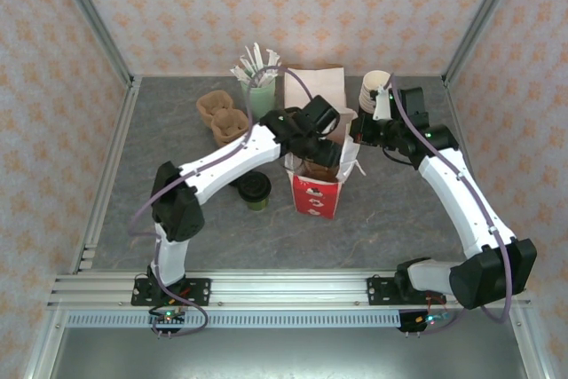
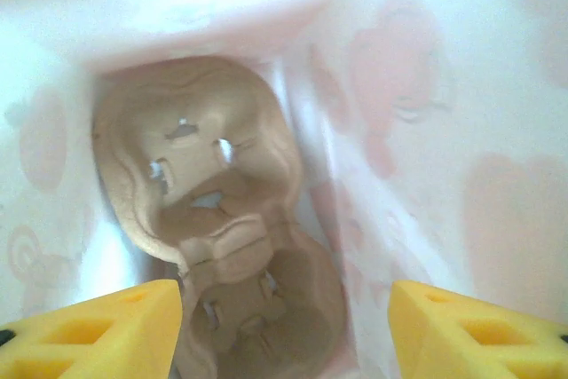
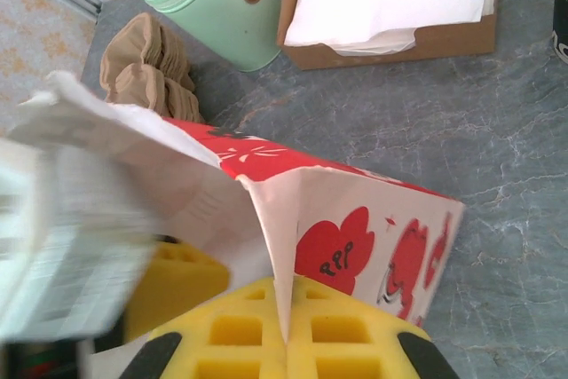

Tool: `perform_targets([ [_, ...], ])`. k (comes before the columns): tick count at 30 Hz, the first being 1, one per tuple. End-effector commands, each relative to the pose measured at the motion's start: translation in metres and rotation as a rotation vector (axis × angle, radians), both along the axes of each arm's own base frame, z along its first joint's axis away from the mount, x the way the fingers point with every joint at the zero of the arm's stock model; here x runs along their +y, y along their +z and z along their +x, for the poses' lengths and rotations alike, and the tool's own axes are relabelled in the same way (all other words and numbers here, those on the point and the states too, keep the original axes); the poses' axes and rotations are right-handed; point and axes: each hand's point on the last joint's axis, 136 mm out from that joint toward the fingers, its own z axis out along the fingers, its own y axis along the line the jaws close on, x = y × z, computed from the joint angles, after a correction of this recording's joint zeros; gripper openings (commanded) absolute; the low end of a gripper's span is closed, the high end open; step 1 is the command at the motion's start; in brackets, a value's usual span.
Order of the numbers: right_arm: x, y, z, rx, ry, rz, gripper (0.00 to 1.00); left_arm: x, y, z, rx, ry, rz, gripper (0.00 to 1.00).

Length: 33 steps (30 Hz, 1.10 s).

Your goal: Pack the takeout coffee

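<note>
Grey marbled bench (image 1: 382, 215), wallpapered enclosure. Left tool (image 2: 284, 330): yellow fingers spread wide, holding nothing, inside the mouth of the red-and-white paper bag (image 1: 317, 194), above a pulp cup carrier (image 2: 222, 219) lying at the bag's bottom. Right tool (image 3: 286, 330): fingers pressed together on the bag's upper rim, pinching the paper. Takeout coffee (image 1: 254, 189): olive-green cup, black lid on, upright on the bench just left of the bag, apart from both tools.

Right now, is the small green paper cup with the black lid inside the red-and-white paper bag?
No, the cup stands on the grey table beside the bag.
</note>
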Motion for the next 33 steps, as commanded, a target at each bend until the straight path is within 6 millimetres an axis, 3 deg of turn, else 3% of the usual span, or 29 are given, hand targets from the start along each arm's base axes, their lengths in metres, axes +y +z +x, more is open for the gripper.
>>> perform_targets([
  [1, -0.003, 0.006, 0.004, -0.037, 0.011, -0.041, 0.0, 0.019, 0.05, -0.01, -0.081, 0.011, -0.009, 0.64],
  [7, 0.003, 0.008, -0.001, -0.104, 0.079, -0.042, 0.0, 0.043, 0.056, -0.016, -0.126, 0.06, 0.016, 0.6],
  [14, 0.007, 0.012, -0.006, -0.151, 0.115, -0.023, 0.0, 0.041, 0.041, -0.021, -0.09, 0.047, 0.02, 0.46],
  [18, 0.011, 0.013, -0.008, -0.191, 0.138, -0.005, 0.0, 0.042, 0.046, -0.019, -0.109, 0.053, 0.009, 0.44],
  [23, 0.012, 0.027, -0.013, -0.246, 0.161, 0.002, 0.0, 0.043, 0.077, -0.014, -0.159, 0.066, -0.065, 0.5],
  [33, 0.018, 0.029, -0.008, -0.245, 0.179, 0.028, 0.0, 0.075, 0.151, -0.003, -0.321, 0.158, -0.147, 0.57],
])
